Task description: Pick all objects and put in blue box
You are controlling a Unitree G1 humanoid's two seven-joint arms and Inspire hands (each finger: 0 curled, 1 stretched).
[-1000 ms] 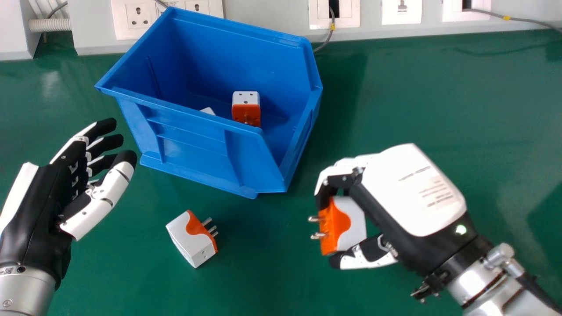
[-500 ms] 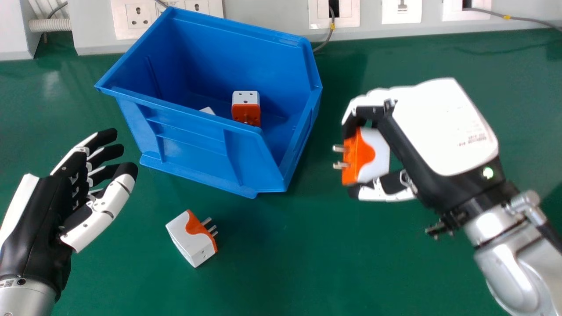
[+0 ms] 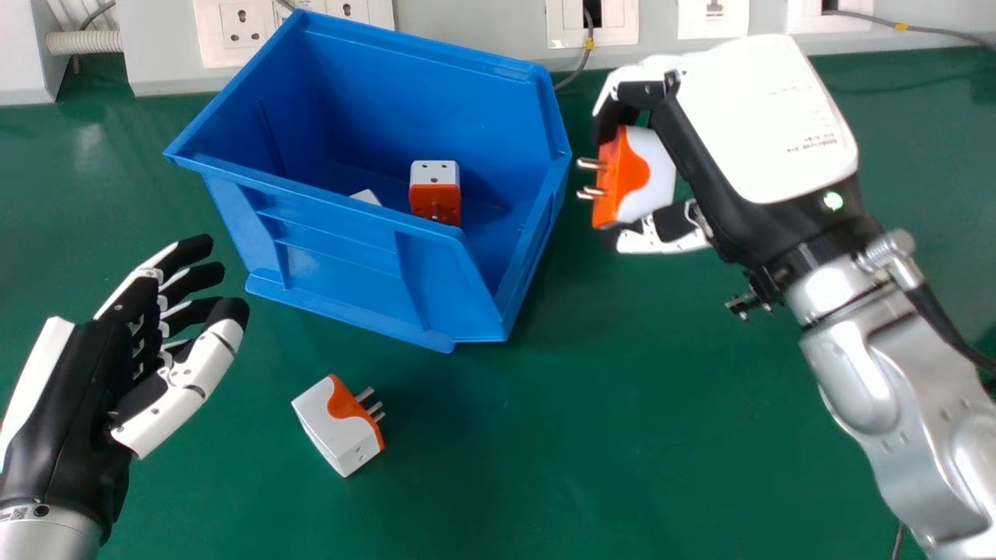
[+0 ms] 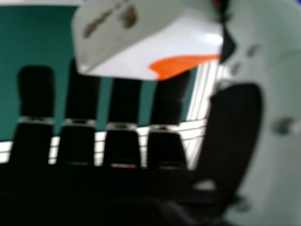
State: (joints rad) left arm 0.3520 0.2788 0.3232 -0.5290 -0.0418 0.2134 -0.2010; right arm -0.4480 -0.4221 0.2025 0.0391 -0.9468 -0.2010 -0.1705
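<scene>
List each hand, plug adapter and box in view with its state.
Blue box: open-topped, partly filled
Boxed adapter: socket holes up
White piece in box: mostly hidden
Held adapter: outside box, pins exposed
Right hand: curled round held adapter
Table adapter: lying, pins exposed
Left hand: open, empty

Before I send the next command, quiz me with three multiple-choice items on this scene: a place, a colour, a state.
1. Relative to the blue box, the loose adapter lies:
A. behind it
B. nearer the robot
C. inside it

2. In the right hand, the held adapter has a pronged face coloured:
A. green
B. black
C. orange

3. The left hand is:
A. open
B. a tight fist
C. gripping an adapter

1 B: it shows below the box in the head view.
2 C: orange surrounds the prongs.
3 A: its fingers are relaxed, holding nothing.
</scene>
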